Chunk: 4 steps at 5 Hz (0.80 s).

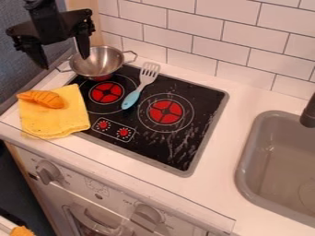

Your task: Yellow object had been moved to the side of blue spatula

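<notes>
Cam view, top L: gripper (63,61) hangs w/ fingers spread wide, nothing betw. them; height prob. for clearance nr metal pan (103,63), below + R of it. Yellow cloth (58,120) well below gripper, flat, overlapping cooktop (203,94) edge; prob. the "yellow obj.", tho orange toy food (43,98) atop cloth's gripper-side half might be meant. Spatula (142,86) below + R of gripper, betw. red burners (165,112), blue handle end nearer cloth. Gap betw. them, so side-by-side placement looks abt met.
</notes>
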Available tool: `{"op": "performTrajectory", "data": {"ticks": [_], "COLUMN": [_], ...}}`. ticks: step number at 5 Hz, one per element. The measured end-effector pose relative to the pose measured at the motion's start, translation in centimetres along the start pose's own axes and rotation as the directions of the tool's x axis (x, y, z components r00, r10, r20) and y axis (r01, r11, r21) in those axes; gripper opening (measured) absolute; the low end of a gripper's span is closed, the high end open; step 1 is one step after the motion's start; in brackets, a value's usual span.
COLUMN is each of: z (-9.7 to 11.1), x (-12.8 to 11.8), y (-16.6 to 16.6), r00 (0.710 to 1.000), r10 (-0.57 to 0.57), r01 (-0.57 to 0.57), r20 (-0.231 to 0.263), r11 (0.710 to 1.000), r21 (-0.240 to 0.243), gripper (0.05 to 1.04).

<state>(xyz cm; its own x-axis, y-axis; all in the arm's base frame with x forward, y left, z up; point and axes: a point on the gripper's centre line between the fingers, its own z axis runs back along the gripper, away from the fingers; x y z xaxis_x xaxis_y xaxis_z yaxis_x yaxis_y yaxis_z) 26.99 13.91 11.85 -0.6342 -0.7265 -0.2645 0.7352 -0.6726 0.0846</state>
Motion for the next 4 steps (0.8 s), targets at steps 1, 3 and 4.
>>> {"op": "performTrajectory", "data": {"ticks": [1,3,4], "z": [-0.7,-1.8,-3.2], "x": [0.4,-1.2,-1.9], "y": [-0.1,-1.8,-2.7], "r00": [1.0,0.994,0.986], "r10": [0.007,0.107,0.169], "r01": [-0.007,-0.106,-0.169], "r20": [0.026,0.014,0.008], "r11": [1.0,0.993,0.984], "r21": [-0.01,-0.041,-0.057], "gripper": [1.0,1.0,1.0]}}
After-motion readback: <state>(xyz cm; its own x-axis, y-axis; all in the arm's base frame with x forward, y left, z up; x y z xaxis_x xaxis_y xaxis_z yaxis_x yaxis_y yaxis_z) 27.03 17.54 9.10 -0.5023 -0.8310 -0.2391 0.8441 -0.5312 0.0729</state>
